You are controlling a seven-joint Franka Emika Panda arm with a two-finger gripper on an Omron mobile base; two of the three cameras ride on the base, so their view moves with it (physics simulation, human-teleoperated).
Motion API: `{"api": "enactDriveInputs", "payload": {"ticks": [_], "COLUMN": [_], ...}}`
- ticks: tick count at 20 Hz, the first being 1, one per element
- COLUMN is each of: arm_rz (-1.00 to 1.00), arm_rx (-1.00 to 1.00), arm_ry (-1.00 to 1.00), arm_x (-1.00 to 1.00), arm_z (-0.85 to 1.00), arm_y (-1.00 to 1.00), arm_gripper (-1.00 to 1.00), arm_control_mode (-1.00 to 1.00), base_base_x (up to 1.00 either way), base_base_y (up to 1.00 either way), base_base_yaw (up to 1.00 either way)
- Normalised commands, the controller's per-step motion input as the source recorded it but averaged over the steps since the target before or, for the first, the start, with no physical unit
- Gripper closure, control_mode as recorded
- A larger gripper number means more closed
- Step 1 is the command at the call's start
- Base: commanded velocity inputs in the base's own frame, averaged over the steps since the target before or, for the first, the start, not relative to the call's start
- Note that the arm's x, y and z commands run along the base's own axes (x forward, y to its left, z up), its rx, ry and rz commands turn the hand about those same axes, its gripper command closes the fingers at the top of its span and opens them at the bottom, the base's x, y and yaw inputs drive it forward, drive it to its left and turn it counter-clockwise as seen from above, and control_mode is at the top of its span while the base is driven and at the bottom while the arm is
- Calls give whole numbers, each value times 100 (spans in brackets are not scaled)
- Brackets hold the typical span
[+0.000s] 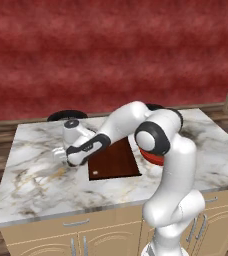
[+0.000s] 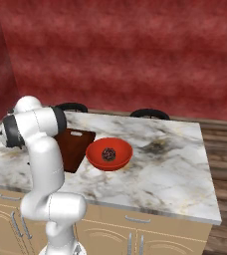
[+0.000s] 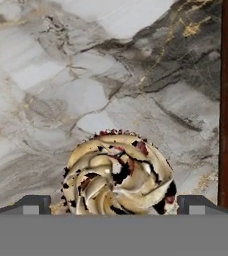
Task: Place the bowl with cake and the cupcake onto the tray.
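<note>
- The gripper [image 3: 114, 202] hangs low over the counter [image 1: 41, 175], jaws wide apart, straddling the cupcake [image 3: 118, 172] — nothing held yet.
- Closing too hard could crush its swirled top or tip it.
- The tray [image 1: 117, 161] lies just beside; the bowl with cake [image 2: 109, 154] sits close to the tray's far edge — a careless carry might clip it.

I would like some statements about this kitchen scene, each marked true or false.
1. The bowl with cake stands on the counter, beside the tray. True.
2. The cupcake lies on the tray. False: it sits on the marble counter, next to the tray's edge.
3. The gripper is open, with one finger on each side of the cupcake. True.
4. The tray already carries the bowl. False: the tray's visible surface is bare.
5. The cupcake has pale swirled frosting. True.
</note>
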Motion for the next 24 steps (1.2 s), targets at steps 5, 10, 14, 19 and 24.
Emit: {"api": "enactDriveInputs", "payload": {"ticks": [5,10,14,19,24], "arm_rz": [0,0,0,0,-1], "arm_rx": [0,1,0,0,-3], "arm_ry": [0,0,0,0,0], "arm_x": [8,1,0,0,1], "arm_z": [-10,-9,-5,0,66], "arm_y": [0,0,0,0,-45], "arm_gripper": [-100,-100,100,100,100], "arm_control_mode": [-100,-100,-100,-100,-100], "base_base_x": [0,0,0,0,0], "base_base_y": [0,0,0,0,0], "base_base_yaw": [0,0,0,0,0]}}
